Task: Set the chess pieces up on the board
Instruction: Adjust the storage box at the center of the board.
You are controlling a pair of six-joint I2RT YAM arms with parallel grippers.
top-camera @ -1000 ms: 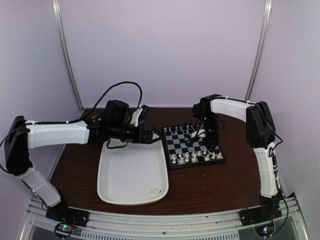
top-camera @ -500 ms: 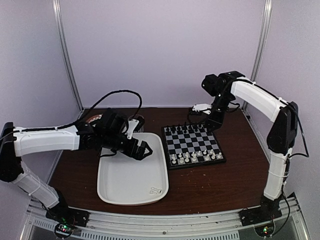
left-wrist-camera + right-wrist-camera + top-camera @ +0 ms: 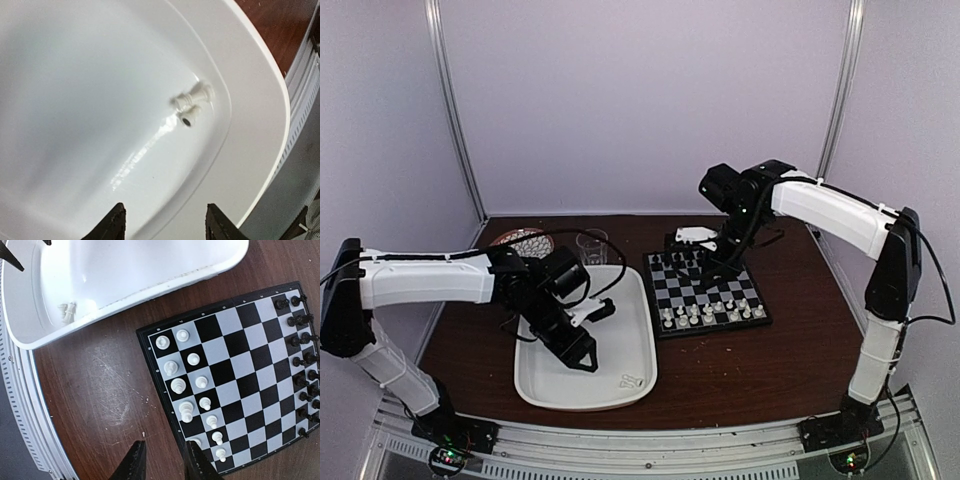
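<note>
Two white chess pieces (image 3: 192, 100) lie on their sides in the near right corner of the white tray (image 3: 550, 385), also seen as chess pieces (image 3: 631, 381) from above. My left gripper (image 3: 165, 222) hangs open over the tray floor, short of them, with nothing between its fingers; from above the left gripper (image 3: 587, 360) sits mid-tray. The board (image 3: 712, 282) holds two rows of white chess pieces (image 3: 710, 313) near me and black chessmen (image 3: 682, 260) on its far rows. My right gripper (image 3: 678, 243) hovers open and empty above the board's near edge; its wrist view shows the right gripper (image 3: 165, 460) over bare wood beside the board's rim (image 3: 145, 347).
A clear glass cup (image 3: 590, 243) and a round patterned dish (image 3: 520, 240) stand behind the tray. The tray's right edge lies close to the board's left rim. The metal rail (image 3: 640, 445) runs along the table's near edge.
My left gripper has travelled from the tray's far end toward its near right corner, and its jaws have narrowed. My right arm lifted off the board, swung back, then came left over the board's near edge.
</note>
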